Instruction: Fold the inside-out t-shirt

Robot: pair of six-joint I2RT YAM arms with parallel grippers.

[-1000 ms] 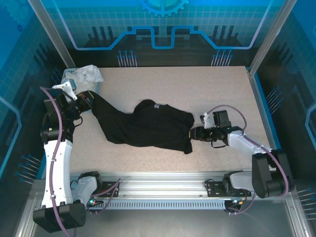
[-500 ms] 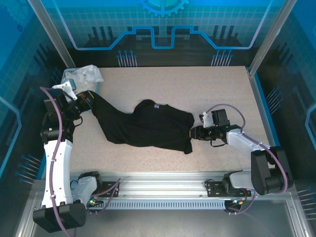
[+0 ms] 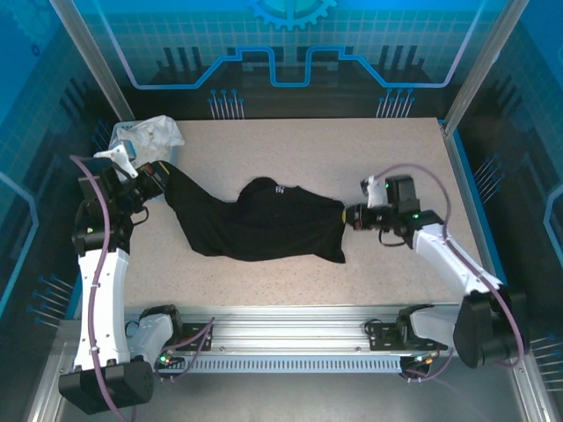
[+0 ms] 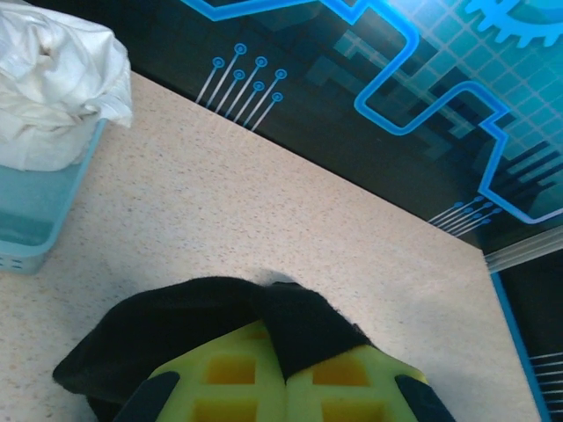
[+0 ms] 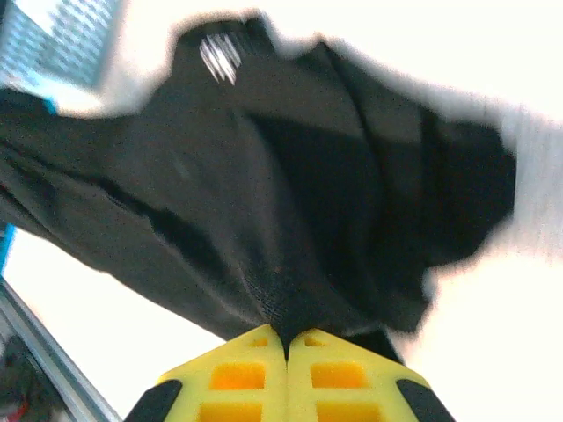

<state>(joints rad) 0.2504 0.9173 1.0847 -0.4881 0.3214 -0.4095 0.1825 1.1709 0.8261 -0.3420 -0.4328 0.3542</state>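
Note:
The inside-out t-shirt point(image 3: 264, 227) is black and lies stretched in a bunched band across the middle of the table, a small white label showing near its top. My left gripper point(image 3: 163, 180) is shut on its left end; in the left wrist view a fold of black fabric point(image 4: 290, 321) sticks out between the yellow fingers point(image 4: 229, 374). My right gripper point(image 3: 347, 217) is shut on the shirt's right edge, lifted slightly; in the right wrist view the fabric point(image 5: 290, 220) gathers into the closed yellow fingers point(image 5: 339, 374).
A light blue basket point(image 3: 123, 141) with a white cloth garment point(image 3: 154, 132) in it stands at the back left corner, close to my left arm; the basket point(image 4: 26, 220) and cloth point(image 4: 53, 79) also show in the left wrist view. Bare table lies behind and in front of the shirt.
My right gripper has closed on the shirt's right edge and lifted up and back, pulling that end taut. The left arm has held still.

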